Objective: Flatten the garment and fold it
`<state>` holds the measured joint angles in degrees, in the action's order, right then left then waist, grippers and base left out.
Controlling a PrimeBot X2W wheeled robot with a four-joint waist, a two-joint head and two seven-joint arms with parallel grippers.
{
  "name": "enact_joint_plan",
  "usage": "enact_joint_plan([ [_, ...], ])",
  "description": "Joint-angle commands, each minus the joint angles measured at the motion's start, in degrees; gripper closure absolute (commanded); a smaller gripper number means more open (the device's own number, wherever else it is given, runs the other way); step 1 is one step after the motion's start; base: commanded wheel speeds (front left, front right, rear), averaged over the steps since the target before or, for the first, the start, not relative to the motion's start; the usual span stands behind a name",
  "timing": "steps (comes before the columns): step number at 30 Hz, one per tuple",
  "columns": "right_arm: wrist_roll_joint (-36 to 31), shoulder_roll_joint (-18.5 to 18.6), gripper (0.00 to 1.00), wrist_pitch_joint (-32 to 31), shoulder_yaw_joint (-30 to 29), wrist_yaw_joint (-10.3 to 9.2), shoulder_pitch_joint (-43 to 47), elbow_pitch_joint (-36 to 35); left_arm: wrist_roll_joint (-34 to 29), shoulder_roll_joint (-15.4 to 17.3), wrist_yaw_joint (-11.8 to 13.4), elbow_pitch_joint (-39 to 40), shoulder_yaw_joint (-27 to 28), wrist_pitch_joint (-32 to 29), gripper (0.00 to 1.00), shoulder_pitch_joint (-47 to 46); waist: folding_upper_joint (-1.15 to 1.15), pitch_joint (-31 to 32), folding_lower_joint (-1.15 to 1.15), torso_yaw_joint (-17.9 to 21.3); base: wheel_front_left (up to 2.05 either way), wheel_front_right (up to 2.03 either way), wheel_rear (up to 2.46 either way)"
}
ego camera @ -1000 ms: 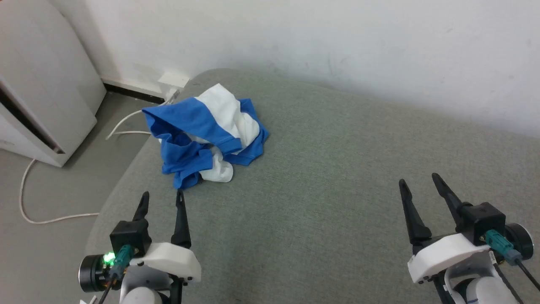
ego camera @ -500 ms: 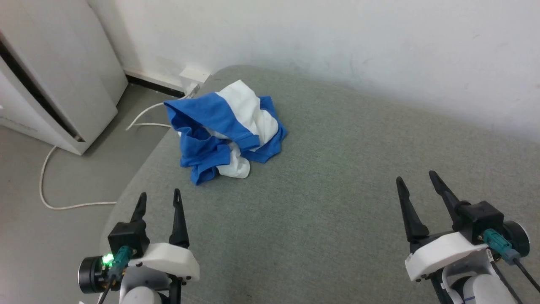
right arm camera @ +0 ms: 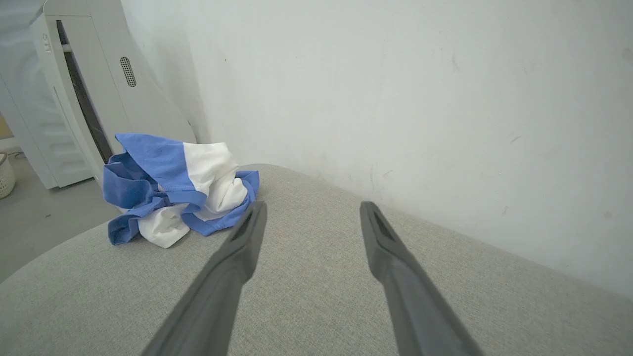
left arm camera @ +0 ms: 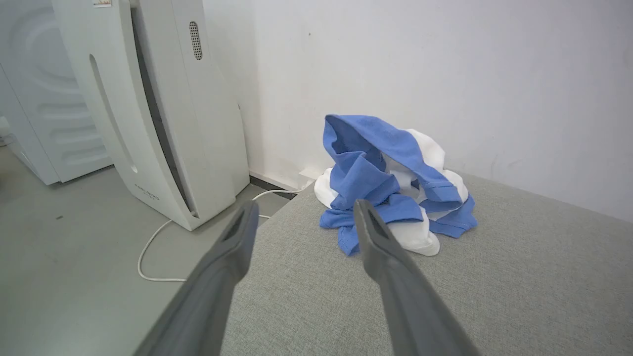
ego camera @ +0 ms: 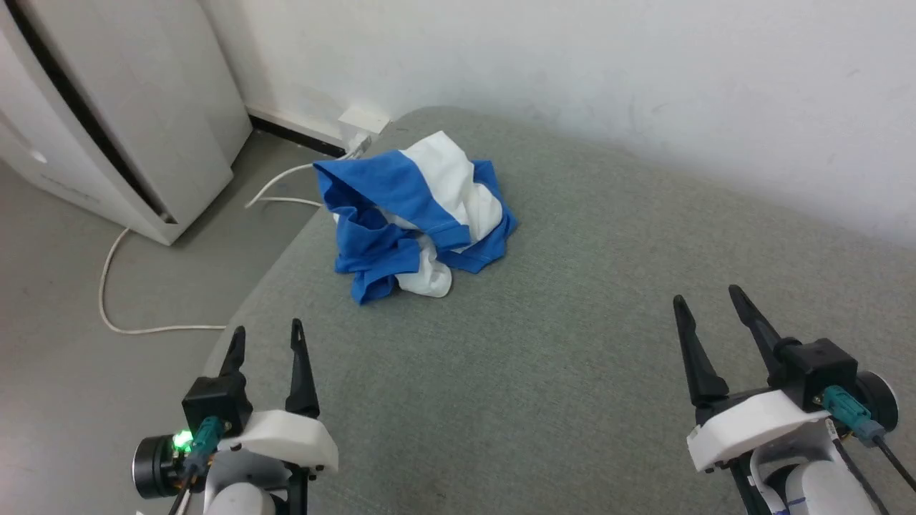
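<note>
The garment (ego camera: 415,214), a blue and white T-shirt, lies crumpled in a heap near the far left corner of a grey-green cushioned surface (ego camera: 572,322). My left gripper (ego camera: 266,330) hovers open at the lower left, well short of the heap, nothing between its fingers. My right gripper (ego camera: 705,295) stands open at the lower right, far from the cloth. The left wrist view has the garment (left arm camera: 390,183) just beyond my open left gripper (left arm camera: 302,210). Up and left of my open right gripper (right arm camera: 311,207), the right wrist view has the garment (right arm camera: 173,188).
A white appliance (ego camera: 114,114) stands on the floor to the left, with a white cable (ego camera: 143,286) trailing from a wall socket (ego camera: 361,123). A white wall (ego camera: 572,71) runs behind the cushion. The cushion's rounded left edge (ego camera: 243,322) drops to the floor.
The whole head view has shifted, so the camera has turned left; garment and floor now sit further right in frame. The garment lies as before and both grippers stay open.
</note>
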<state>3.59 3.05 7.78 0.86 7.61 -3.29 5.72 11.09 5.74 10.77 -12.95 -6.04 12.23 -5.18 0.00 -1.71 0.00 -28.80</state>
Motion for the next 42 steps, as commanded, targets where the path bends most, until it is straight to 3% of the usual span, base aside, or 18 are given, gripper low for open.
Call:
enact_joint_plan([
  [1, 0.4, -0.1, 0.00, 0.6, 0.0, -0.10, -1.1, 0.3, 0.6, 0.4, 0.7, -0.6, -0.2, 0.8, 0.00, -1.1, 0.00, -0.2, 0.00, -0.7, 0.00, 0.00, 0.00],
  [18, 1.5, -0.2, 0.00, 1.7, 0.1, -0.12, -1.6, 0.8, 3.2, 1.4, 2.6, -2.4, -1.2, 2.8, 0.00, -2.1, 0.00, -0.2, 0.00, -4.5, 0.00, 0.00, 0.00],
  [24, 1.0, -0.2, 0.00, 1.2, 0.3, -0.12, -2.5, -0.3, 5.3, 1.6, -0.8, -2.3, -1.9, 2.0, 0.00, -5.8, 0.00, -2.9, 0.00, -3.0, 0.00, 0.00, 0.00],
  [30, -0.6, -0.2, 0.00, -0.2, 1.5, -0.12, -4.8, -2.2, 7.6, 3.1, -6.1, -6.2, -3.0, -3.9, 0.00, -18.5, 0.00, -9.8, 0.00, 0.9, 0.00, 0.00, 0.00],
  [42, -3.3, -0.2, 0.00, -0.5, 4.1, -0.12, -12.0, -3.6, 17.7, 3.8, -10.0, -18.2, 1.2, -20.0, 0.00, -37.0, 0.00, -24.4, 0.00, 13.2, 0.00, 0.00, 0.00],
])
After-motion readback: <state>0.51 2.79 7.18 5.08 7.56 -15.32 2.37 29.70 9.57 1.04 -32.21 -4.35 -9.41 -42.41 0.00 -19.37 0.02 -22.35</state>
